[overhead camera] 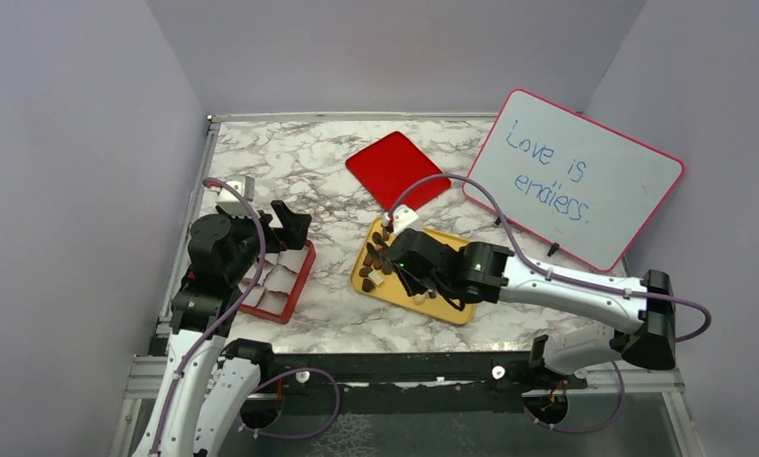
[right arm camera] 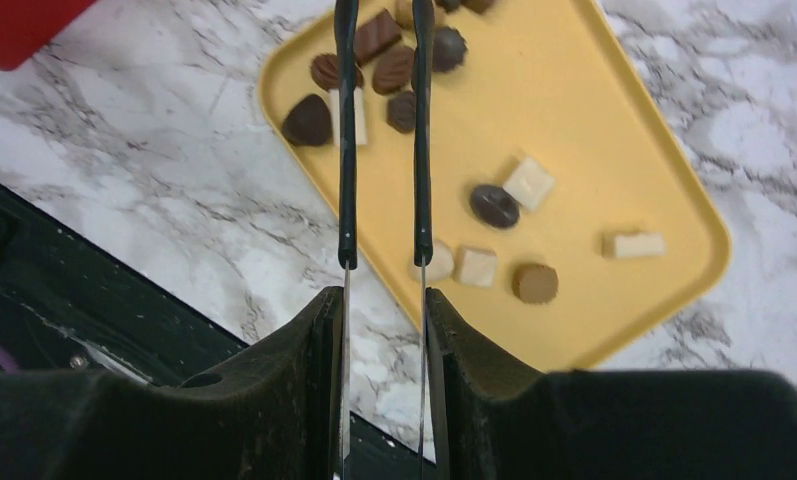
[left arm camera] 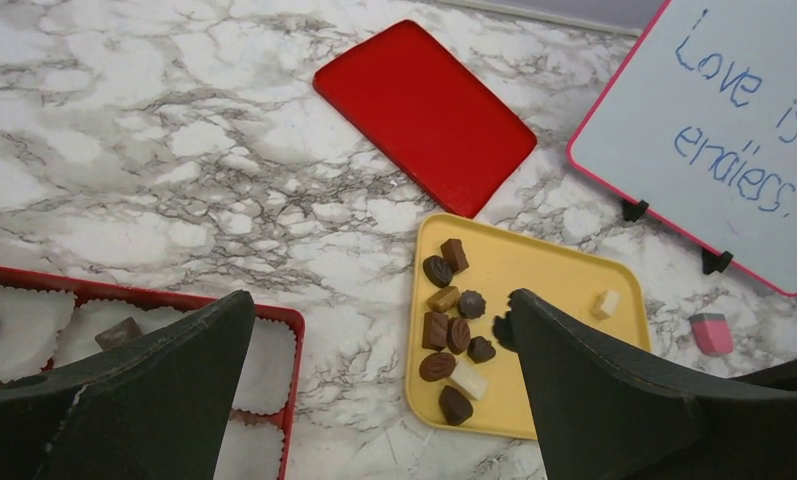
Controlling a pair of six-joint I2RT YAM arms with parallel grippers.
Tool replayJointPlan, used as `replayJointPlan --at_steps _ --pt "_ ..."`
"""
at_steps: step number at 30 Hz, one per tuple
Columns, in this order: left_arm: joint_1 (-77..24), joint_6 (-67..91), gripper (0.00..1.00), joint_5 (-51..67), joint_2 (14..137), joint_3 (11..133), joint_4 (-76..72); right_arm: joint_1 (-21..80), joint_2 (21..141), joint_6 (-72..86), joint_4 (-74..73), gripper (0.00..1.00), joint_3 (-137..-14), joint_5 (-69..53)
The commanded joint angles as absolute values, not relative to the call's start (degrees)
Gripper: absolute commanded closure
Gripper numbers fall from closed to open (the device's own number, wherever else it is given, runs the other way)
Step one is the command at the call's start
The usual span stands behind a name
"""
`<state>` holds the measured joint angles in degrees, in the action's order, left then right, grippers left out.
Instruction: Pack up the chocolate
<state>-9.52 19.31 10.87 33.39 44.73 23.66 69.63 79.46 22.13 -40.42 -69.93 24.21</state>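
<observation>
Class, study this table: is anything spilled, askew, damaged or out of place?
Nothing stands out. The chocolates lie on the yellow tray, at least one in the red box, none spilled on the table. The red lid lies apart from the box, at an angle, undamaged.

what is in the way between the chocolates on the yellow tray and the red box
Nothing lies on the marble between the chocolates on the yellow tray and the red box. The open left end effector hangs over the box, though, and may crowd the drop.
</observation>
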Motion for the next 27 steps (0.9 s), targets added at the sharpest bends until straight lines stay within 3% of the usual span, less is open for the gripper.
replayJointPlan --at_steps 1,11,27 --pt "-9.67 16.86 0.01 9.3 35.73 42.06 19.81 69.09 73.61 30.65 -49.18 0.63 -66.14 28.71" --pt "-9.67 15.31 0.01 9.15 37.39 41.41 20.2 62.51 67.07 34.28 -53.9 0.62 -58.61 25.85" --pt "-9.67 15.07 0.01 7.93 35.4 40.95 20.48 58.58 68.79 32.66 -52.72 0.62 -58.9 21.38"
